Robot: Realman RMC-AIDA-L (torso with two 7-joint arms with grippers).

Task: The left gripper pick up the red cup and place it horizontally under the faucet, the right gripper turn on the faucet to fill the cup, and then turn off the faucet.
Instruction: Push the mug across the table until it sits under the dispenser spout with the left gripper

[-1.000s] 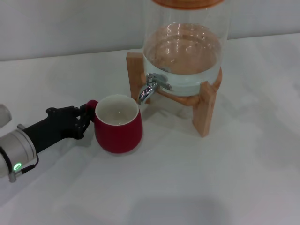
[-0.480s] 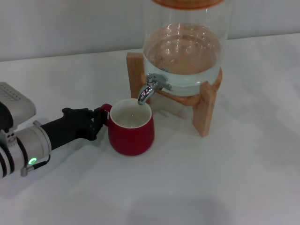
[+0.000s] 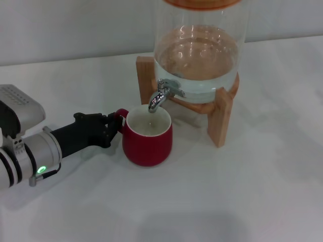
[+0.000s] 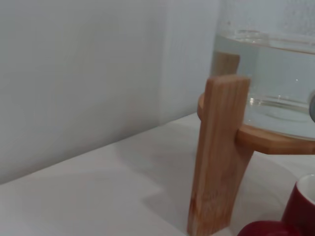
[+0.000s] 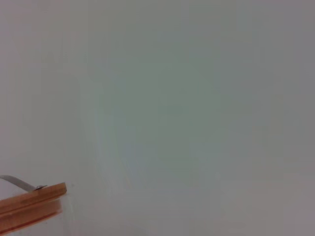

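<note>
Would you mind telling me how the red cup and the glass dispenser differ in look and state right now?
The red cup is squat, opaque dark red and shows no water; the glass dispenser is tall, clear and partly filled with water. The cup sits directly on the table, held at its handle by the left gripper, while the dispenser rests raised on a wooden stand. Both stand upright, the cup's mouth under the faucet.
</note>
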